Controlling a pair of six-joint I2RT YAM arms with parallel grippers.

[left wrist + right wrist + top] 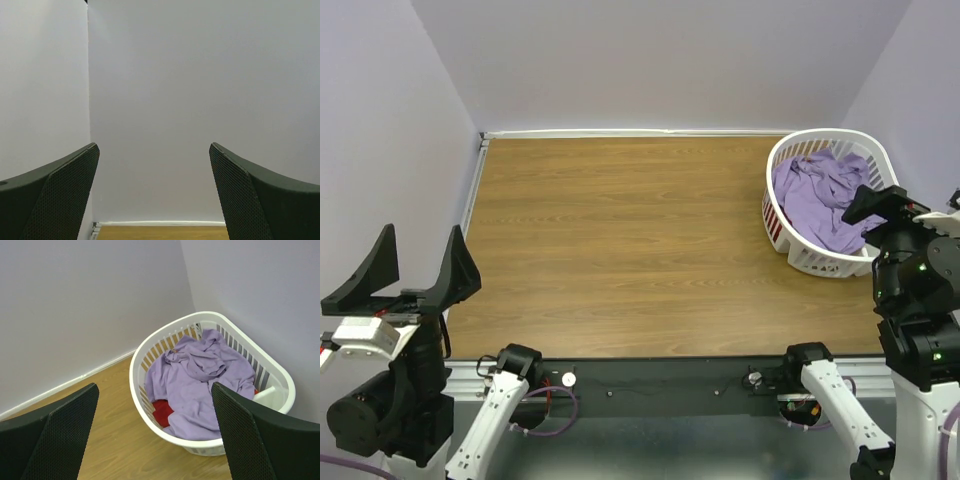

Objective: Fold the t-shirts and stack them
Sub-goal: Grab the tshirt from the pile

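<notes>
— Where are the t-shirts?
— Both are in the white slatted basket (134, 371). The lavender t-shirt (200, 377) lies crumpled on top and fills most of it. The red t-shirt (162, 413) shows only as a patch underneath, low on the left inside the basket as the right wrist camera sees it.
— And the basket?
— It stands on the wooden table (620, 240), at the far right corner, close to the walls.
— The hands?
— The right hand (154, 386) hangs above and in front of the basket, apart from it, its fingers spread wide and holding nothing. The left hand (422, 240) is raised at the table's near left edge, well apart from the basket. It is also wide and empty, and faces the pale wall (200, 75).
</notes>
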